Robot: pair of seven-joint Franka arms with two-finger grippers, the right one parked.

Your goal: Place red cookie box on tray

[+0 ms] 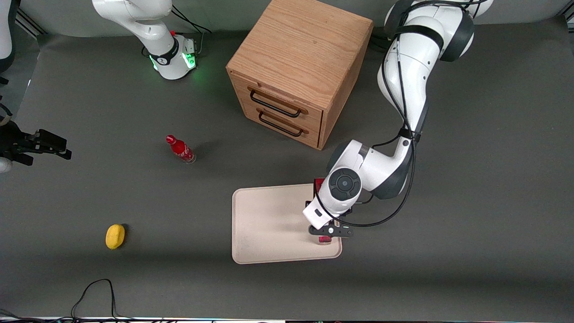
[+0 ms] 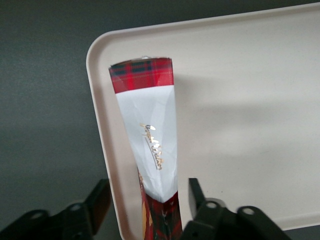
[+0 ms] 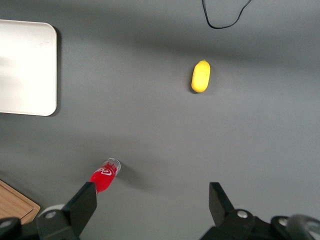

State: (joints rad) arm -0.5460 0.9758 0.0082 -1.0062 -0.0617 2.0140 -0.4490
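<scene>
The red cookie box [image 2: 150, 130] lies flat in the cream tray [image 2: 250, 100], along the rim at the working arm's end. It shows a grey-white face with gold script and red tartan ends. In the front view only its red ends [image 1: 324, 239] show from under the wrist. My left gripper [image 2: 147, 200] is just above the box. It is open, with a finger on each side and a gap between each finger and the carton. In the front view the gripper [image 1: 330, 231] is over the tray [image 1: 269, 224], at its right end.
A wooden drawer cabinet [image 1: 300, 67] stands farther from the camera than the tray. A small red bottle [image 1: 180, 149] and a yellow fruit [image 1: 115, 236] lie toward the parked arm's end. A black cable [image 1: 96, 291] loops near the front edge.
</scene>
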